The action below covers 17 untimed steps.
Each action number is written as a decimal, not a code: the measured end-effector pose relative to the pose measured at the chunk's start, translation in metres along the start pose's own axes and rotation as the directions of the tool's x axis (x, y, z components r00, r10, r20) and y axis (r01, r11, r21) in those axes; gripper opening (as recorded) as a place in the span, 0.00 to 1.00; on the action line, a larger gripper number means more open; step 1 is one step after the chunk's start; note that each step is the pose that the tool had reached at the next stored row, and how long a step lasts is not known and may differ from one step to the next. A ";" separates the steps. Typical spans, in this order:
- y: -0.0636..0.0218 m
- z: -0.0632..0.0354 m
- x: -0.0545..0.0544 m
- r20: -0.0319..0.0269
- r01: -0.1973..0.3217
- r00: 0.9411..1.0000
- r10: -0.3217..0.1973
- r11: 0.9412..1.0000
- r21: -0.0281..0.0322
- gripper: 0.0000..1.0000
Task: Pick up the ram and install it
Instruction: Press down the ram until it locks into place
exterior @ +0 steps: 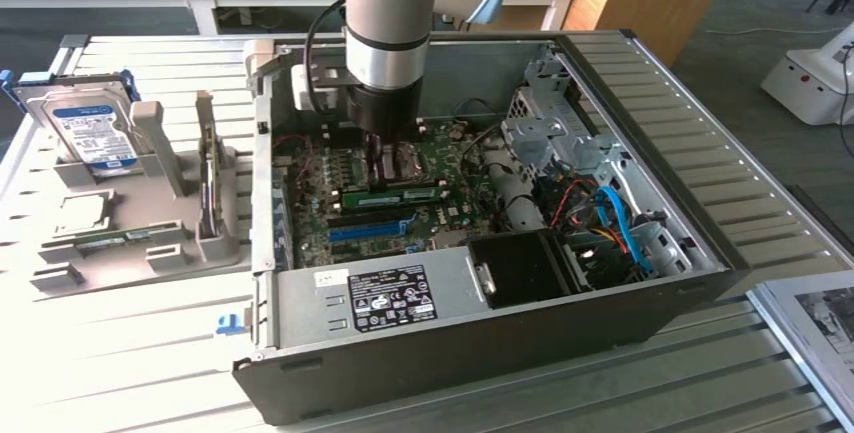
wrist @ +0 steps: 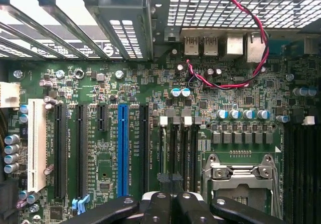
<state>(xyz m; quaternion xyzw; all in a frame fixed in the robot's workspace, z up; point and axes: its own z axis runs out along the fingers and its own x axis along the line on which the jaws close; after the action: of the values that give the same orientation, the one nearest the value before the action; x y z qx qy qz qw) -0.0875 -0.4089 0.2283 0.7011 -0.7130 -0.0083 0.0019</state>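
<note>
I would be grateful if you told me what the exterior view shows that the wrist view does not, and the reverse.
Exterior view alone: the whole open computer case, its labelled power supply, the arm reaching down into the case, and a grey fixture at the exterior view's left holding a hard drive.
Wrist view alone: the white slot, the red twisted wire and the rear port blocks.
Both: the green motherboard and its blue slot.
</note>
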 end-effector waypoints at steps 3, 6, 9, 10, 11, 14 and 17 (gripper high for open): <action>0.0000 0.0001 0.000 0.000 0.000 1.000 0.000 1.000 0.000 0.10; 0.0000 0.0008 0.000 0.000 0.000 1.000 0.000 1.000 0.000 0.10; -0.0001 0.0020 0.000 0.000 0.000 1.000 0.000 1.000 0.000 0.10; 0.0000 0.0023 0.000 0.000 0.000 1.000 0.000 1.000 0.000 0.10; 0.0000 0.0025 0.000 0.000 0.000 1.000 0.000 1.000 0.000 0.10; -0.0001 0.0027 0.000 0.000 0.000 1.000 0.000 1.000 0.000 0.10; 0.0000 0.0028 0.000 0.001 0.000 1.000 0.000 1.000 0.000 0.10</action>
<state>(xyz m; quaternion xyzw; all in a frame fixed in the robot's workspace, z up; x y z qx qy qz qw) -0.0875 -0.4089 0.2254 0.7011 -0.7130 -0.0084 0.0017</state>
